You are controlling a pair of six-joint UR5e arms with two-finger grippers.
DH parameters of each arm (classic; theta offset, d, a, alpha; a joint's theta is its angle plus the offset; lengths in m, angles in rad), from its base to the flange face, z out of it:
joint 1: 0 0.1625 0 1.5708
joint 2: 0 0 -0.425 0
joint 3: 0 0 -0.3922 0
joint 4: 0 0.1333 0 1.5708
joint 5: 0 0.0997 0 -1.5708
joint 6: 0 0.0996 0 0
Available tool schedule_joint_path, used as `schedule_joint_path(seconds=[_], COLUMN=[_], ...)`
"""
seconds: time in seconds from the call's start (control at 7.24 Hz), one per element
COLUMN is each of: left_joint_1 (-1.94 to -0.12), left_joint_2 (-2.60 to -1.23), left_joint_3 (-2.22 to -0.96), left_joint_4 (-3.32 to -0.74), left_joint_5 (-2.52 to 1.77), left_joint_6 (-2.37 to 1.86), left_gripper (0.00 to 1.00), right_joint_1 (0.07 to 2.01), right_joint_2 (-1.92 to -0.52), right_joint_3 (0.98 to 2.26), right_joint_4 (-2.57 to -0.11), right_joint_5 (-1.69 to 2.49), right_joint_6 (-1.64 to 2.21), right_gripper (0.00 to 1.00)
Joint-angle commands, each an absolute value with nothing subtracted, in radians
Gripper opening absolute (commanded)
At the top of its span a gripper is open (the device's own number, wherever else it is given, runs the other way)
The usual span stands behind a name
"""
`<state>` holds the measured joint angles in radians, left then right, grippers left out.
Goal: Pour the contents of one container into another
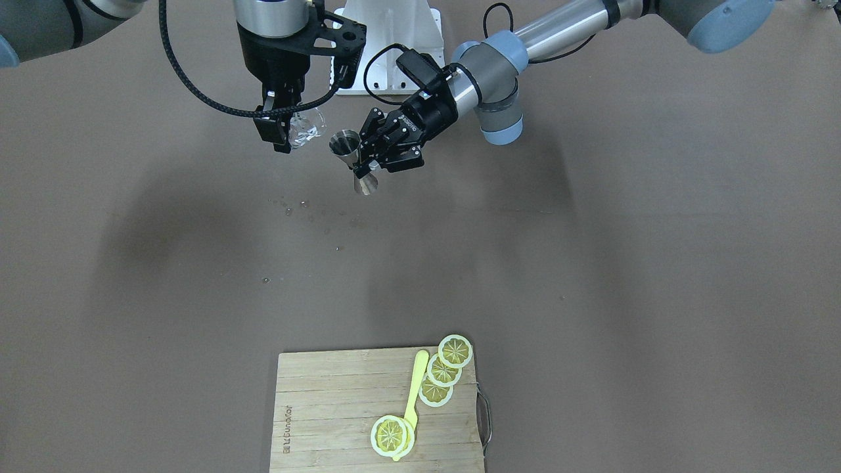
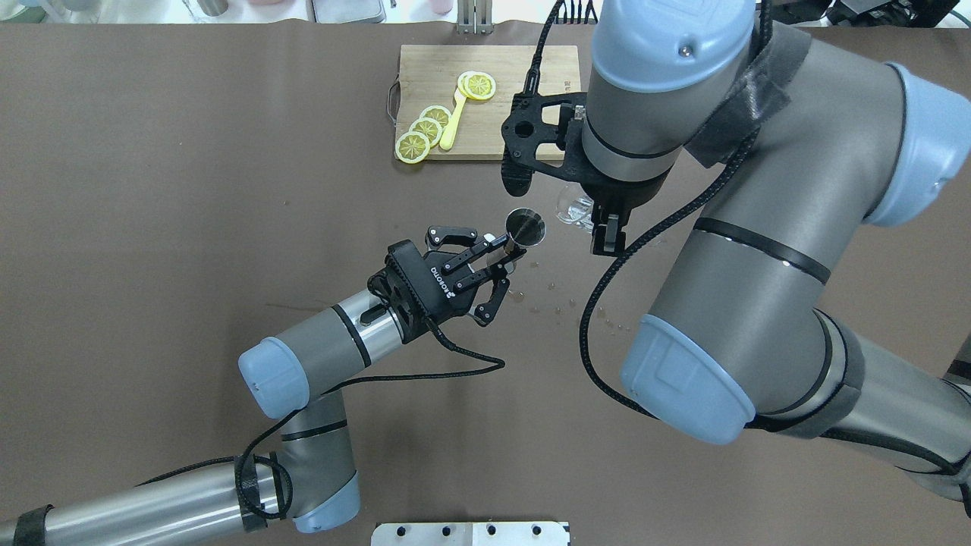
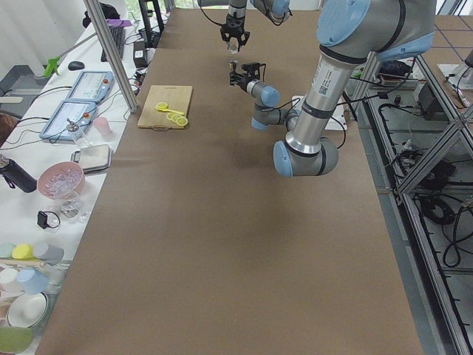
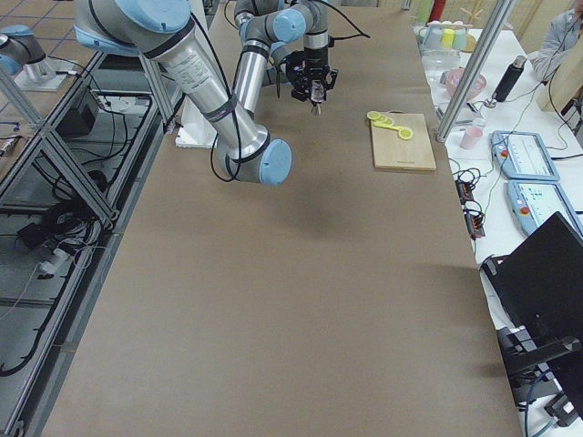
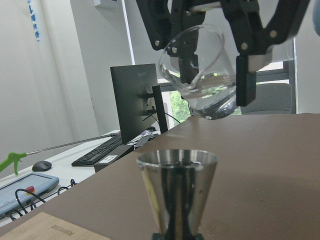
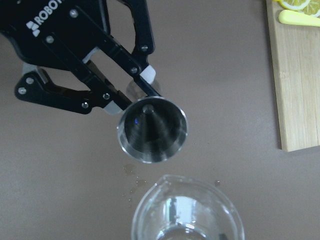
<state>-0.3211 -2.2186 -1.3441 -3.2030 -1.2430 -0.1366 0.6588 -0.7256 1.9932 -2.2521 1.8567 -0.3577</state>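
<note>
Left claw (image 2: 507, 254) closed on the waist of a steel measuring cup (image 2: 525, 227), holding it upright above the brown table (image 2: 190, 227), mouth up. Inside of the cup looks dark; can't tell if there is liquid in it. Small water drops (image 2: 550, 299) on the table just below and to the right of it. Right claw (image 5: 215, 70) comes down from above, both fingers clamped on the sides of a clear glass (image 2: 574, 208). The glass is just right of the measuring cup, a bit farther and higher, not touching it. It is tilted with its lip toward the measuring cup, a little water pooled in the low side. Far edge of the table: wooden cutting board (image 2: 425, 68), well apart from both claws, with lemon slices (image 2: 425, 133) and a yellow spoon (image 2: 453, 125) on it.
</note>
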Motion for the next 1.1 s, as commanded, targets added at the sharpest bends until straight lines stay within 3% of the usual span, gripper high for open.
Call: schedule_joint_path(seconds=[0.0,0.97], left_joint_1=[-0.321,-0.321], left_joint_2=[-2.22,-2.221], left_joint_3=[-1.344,-1.342], left_joint_4=[-3.203,-3.203], left_joint_5=[-1.243,-1.244], left_joint_6=[-0.137,-0.137], left_gripper=[0.0,0.0], right_joint_1=[0.643,0.627], right_joint_2=[-0.709,-0.672], right_joint_3=[1.973,1.928], right_joint_4=[-2.285,-2.347], right_joint_5=[1.858,1.859], right_joint_6=[-0.368,-0.407], right_gripper=[0.0,0.0])
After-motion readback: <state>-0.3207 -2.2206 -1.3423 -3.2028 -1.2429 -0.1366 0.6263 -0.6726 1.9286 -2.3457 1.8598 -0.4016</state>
